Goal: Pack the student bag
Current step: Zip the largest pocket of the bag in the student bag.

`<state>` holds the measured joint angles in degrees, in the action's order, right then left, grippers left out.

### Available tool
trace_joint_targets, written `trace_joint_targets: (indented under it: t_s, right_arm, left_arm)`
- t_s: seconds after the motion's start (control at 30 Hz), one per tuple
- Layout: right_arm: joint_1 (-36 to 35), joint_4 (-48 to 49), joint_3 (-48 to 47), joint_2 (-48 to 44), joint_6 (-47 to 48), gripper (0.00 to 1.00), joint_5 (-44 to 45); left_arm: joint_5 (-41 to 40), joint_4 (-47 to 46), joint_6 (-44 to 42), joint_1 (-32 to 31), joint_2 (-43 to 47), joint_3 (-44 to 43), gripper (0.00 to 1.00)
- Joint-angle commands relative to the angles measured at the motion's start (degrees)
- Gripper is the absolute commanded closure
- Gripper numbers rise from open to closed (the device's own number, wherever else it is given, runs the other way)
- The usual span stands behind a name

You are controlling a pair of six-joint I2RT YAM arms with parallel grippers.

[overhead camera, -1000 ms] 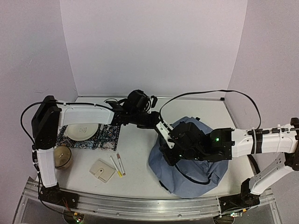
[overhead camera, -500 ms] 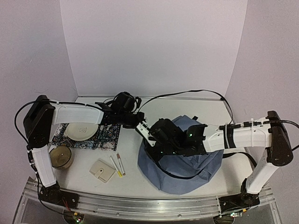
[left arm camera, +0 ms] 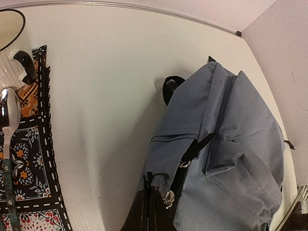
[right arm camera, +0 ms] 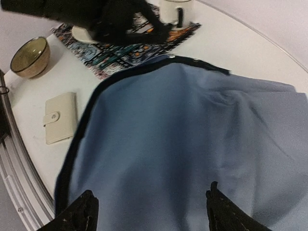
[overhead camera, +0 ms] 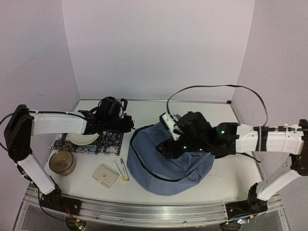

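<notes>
The student bag (overhead camera: 168,161), a soft blue-grey backpack with black trim, lies slumped in the middle of the table. My left gripper (overhead camera: 130,126) is shut on the bag's left edge. In the left wrist view the left gripper (left arm camera: 150,192) pinches the fabric beside a silver zipper pull (left arm camera: 168,198). My right gripper (overhead camera: 167,150) hovers just over the bag's top. In the right wrist view the right gripper (right arm camera: 151,211) stands open, wide apart, with only the bag's cloth (right arm camera: 192,134) below and nothing held.
A patterned placemat (overhead camera: 107,140) with a white plate (overhead camera: 82,138) lies at the left; a mug (left arm camera: 9,57) and spoon (left arm camera: 8,125) rest on it. A tan bowl (overhead camera: 61,162), a cream wallet (overhead camera: 105,175) and two pens (overhead camera: 121,170) lie near the front left.
My left gripper has dragged the bag leftward. My right gripper has opened, let go of the bag and drawn back above it.
</notes>
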<state>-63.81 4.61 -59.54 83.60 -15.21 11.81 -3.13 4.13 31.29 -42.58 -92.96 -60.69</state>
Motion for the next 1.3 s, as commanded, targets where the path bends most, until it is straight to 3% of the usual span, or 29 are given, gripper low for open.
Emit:
trace_joint_targets:
  t_s: [0.0, 0.17, 0.43, 0.67, 1.0, 1.07, 1.13, 1.2, 1.27]
  right_arm:
    - [6.23, -3.66, 5.36, -6.9, -7.72, 0.22, 2.66]
    - [7.46, -3.83, 4.66, -6.43, -9.22, 0.22, -1.04]
    - [5.09, -0.33, -3.94, 3.65, -12.06, 0.23, -10.07]
    - [-1.3, -0.3, -14.3, 13.35, -15.74, 0.2, -6.07]
    - [-6.15, 1.4, -15.45, 18.49, -16.71, 0.2, -0.37]
    - [-6.31, 0.86, -15.35, 19.32, -16.47, 0.27, 0.25]
    - [-6.5, 0.28, -15.19, 19.76, -15.9, 0.4, 0.29]
    - [-6.79, -0.06, -14.47, 19.44, -15.27, 0.67, 0.02]
    - [-7.38, -0.17, -13.2, 18.41, -14.13, 0.86, -0.29]
  left_arm:
    - [-1.82, -2.61, -2.55, 0.31, 3.85, 1.36, 1.0]
    - [2.91, -2.7, -2.96, 0.13, 3.06, -0.09, 1.0]
    - [8.21, -3.41, 0.03, -3.93, 2.73, -1.18, 1.0]
    - [11.14, -5.22, 3.43, -8.01, 2.01, -1.95, 1.0]
    - [15.81, -8.39, 7.42, -8.96, 1.84, -2.71, 1.0]
    - [15.91, -8.42, 7.53, -9.02, 1.77, -3.01, 1.0]
    - [15.81, -8.4, 7.53, -9.01, 1.76, -3.2, 1.0]
    - [15.16, -8.31, 7.1, -9.01, 1.75, -3.48, 1.0]
    - [13.39, -7.68, 5.97, -9.01, 1.36, -4.06, 1.0]
